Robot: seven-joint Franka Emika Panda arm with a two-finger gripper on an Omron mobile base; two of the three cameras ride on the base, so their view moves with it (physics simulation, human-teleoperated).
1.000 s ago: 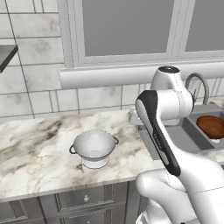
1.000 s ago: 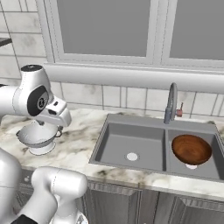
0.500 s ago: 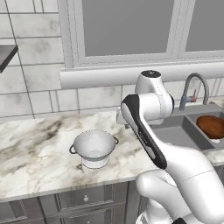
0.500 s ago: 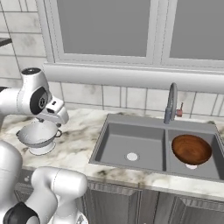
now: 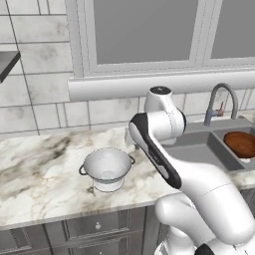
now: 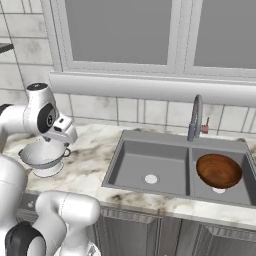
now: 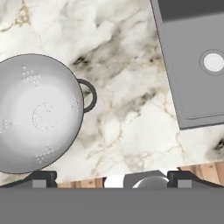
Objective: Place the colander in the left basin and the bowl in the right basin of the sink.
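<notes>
The white-silvery colander (image 5: 107, 168) (image 6: 44, 155) (image 7: 39, 114) stands upright on the marble counter (image 7: 127, 109), left of the sink (image 6: 165, 137). One of its dark loop handles (image 7: 90, 95) points toward the sink. My gripper (image 7: 111, 179) hovers open and empty over the counter, between that handle and the sink's left edge. The reddish-brown bowl (image 5: 242, 143) (image 6: 218, 170) lies in the right basin (image 6: 241, 192). The left basin (image 5: 191, 144) (image 6: 150, 162) (image 7: 192, 83) holds nothing but its pale drain (image 7: 213, 62).
A grey arched faucet (image 5: 219, 102) (image 6: 196, 117) rises behind the sink's ridge. A window ledge (image 6: 150, 87) juts out above the tiled back wall. Cabinet fronts (image 5: 94, 231) run below the counter edge. Bare marble stretches left of the colander.
The arm has swung left, from over the sink's edge toward the colander. Colander and bowl have not moved. The jaws stay wide apart.
</notes>
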